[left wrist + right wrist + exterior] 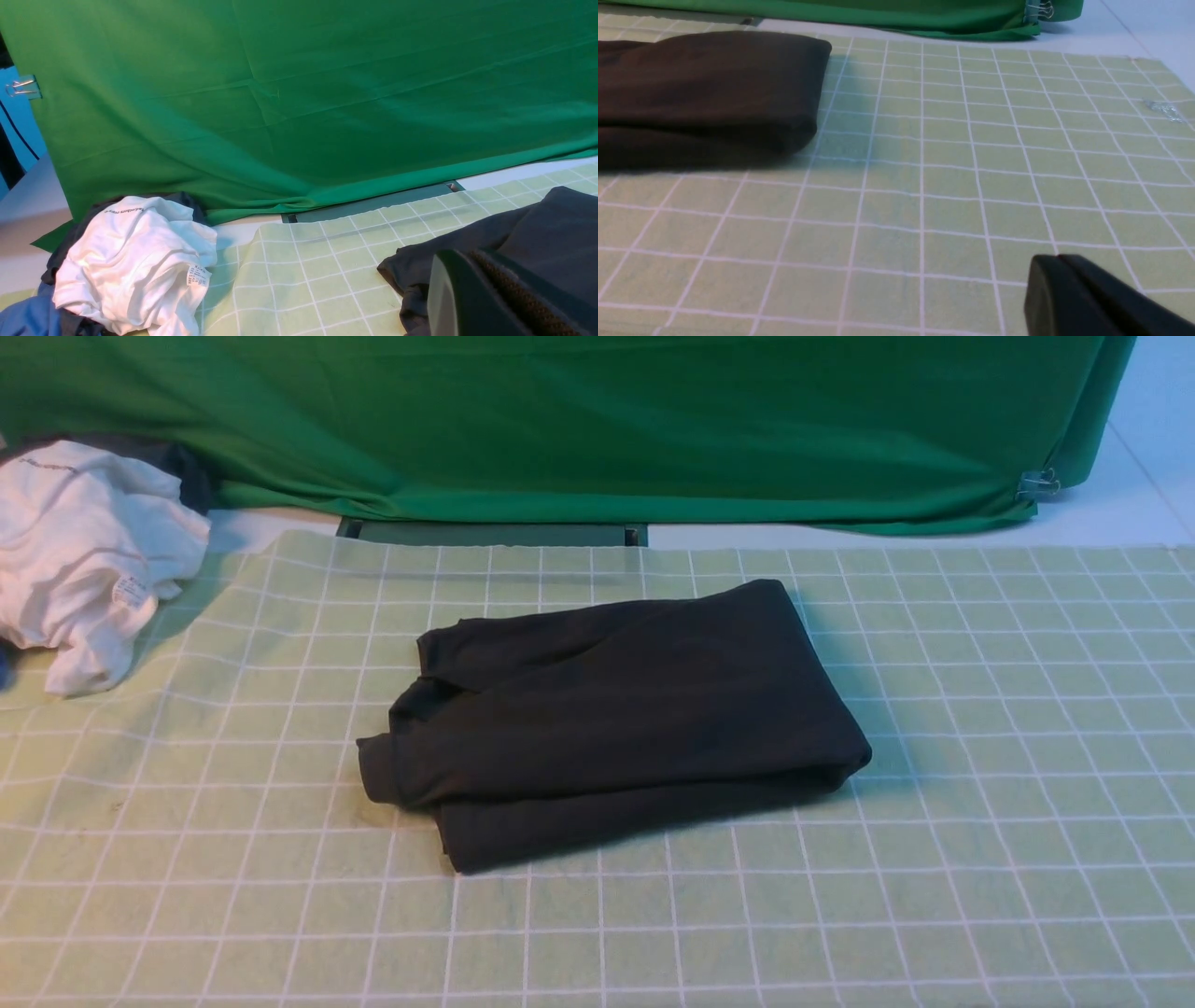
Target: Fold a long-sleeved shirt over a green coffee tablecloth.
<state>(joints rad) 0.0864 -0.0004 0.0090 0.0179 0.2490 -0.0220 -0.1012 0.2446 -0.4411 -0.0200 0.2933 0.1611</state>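
The long-sleeved shirt (616,709) lies folded into a compact dark rectangle in the middle of the green coffee tablecloth (980,859), with a sleeve cuff sticking out at its left end. Neither arm shows in the front view. In the left wrist view my left gripper (472,254) is shut with nothing in it, and the shirt (537,224) lies just beyond its tips. In the right wrist view my right gripper (1058,255) is shut and empty over bare tablecloth (924,186), well away from the shirt's folded right end (705,84).
A crumpled white garment (84,551) with a printed tag lies on darker and blue clothes at the far left. A plain deep-green backdrop cloth (560,420) hangs along the back, held by a metal clip (1038,483) at its right corner.
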